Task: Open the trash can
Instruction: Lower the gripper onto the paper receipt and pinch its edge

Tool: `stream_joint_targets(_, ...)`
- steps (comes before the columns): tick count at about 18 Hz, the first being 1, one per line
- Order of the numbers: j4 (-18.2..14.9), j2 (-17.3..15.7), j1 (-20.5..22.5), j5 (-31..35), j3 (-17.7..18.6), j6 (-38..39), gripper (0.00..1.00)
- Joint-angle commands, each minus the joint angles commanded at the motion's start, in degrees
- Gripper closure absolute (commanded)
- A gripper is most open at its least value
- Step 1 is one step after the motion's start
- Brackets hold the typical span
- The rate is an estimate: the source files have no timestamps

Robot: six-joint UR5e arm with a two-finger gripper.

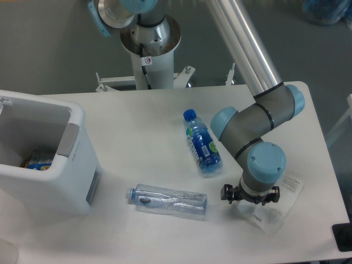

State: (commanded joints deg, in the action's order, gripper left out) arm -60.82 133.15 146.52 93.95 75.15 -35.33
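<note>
Gripper point(250, 196): black two-finger unit under the arm's last blue-capped joint, pointing down at the right part of the table. Its fingers show on either side of the wrist, standing wide apart. No object is seen held.
Clear packet point(270, 212): flat, glossy, transparent plastic sleeve with a white printed label, lying on the table directly beneath and to the right of the gripper. Contact between them cannot be judged.
Arm point(257, 122): smooth grey cylindrical links, light-blue round end caps, a long silver tube running up to the top edge.
Blue bottle point(202, 143): small plastic bottle, blue cap and blue-green label, lying on its side just left of the arm's elbow, cap toward the far edge.
Clear bottle point(168, 200): transparent, ribbed, partly crushed plastic bottle, lying on its side near the front, cap to the left, left of the gripper and apart from it.
Table point(137, 118): matte white top with rounded corners.
Trash can point(55, 181): large white plastic box with rounded corners at the table's left edge, well apart from the gripper. Top stands open; interior visible with a few items at the bottom. A grey rectangular tab sits on its right rim and a grey panel on the right-hand side wall.
Arm base point(149, 44): white round pedestal behind the far table edge.
</note>
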Motion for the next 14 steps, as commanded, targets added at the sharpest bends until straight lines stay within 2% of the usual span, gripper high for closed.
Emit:
stream_joint_targets(2,0.0,0.5,0.0,0.2,-0.4,0.0,0.06)
stream_joint_targets(8,0.0,1.0,0.0,0.2,-1.0,0.0,0.33)
stream_joint_targets(12,0.0,0.5,0.0,0.1,-1.0,-0.1,0.70)
stream_joint_targets(14,0.0,0.4,0.0,0.3,-1.1,-0.3,0.94)
